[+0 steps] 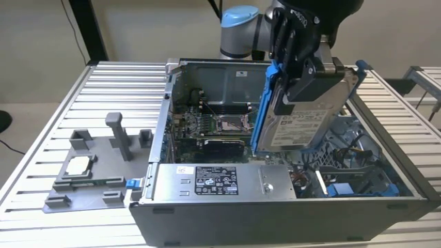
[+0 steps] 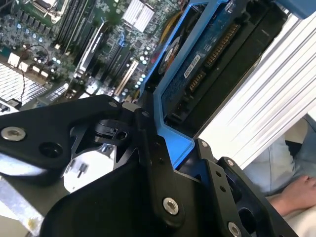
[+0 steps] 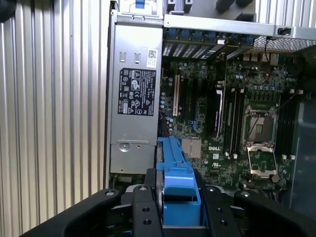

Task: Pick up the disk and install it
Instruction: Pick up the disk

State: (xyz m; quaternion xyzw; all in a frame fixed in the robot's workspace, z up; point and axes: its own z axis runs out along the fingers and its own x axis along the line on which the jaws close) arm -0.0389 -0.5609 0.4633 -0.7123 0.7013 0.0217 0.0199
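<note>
On the slatted table (image 1: 117,88), toward its edge at the exterior view's left, lies a grey holder (image 1: 90,199) with a small square chip (image 1: 78,165) resting on it. Just beside it stands the open computer case (image 1: 276,222), with a grey labelled box (image 1: 220,181) along its near wall. Over the case's right half the claw (image 1: 306,88) is clamped on the disk (image 1: 296,129). The disk hangs on edge above the circuit board (image 1: 206,124). In the first wrist view the claw's fingers (image 3: 143,212) press the disk from both sides.
</note>
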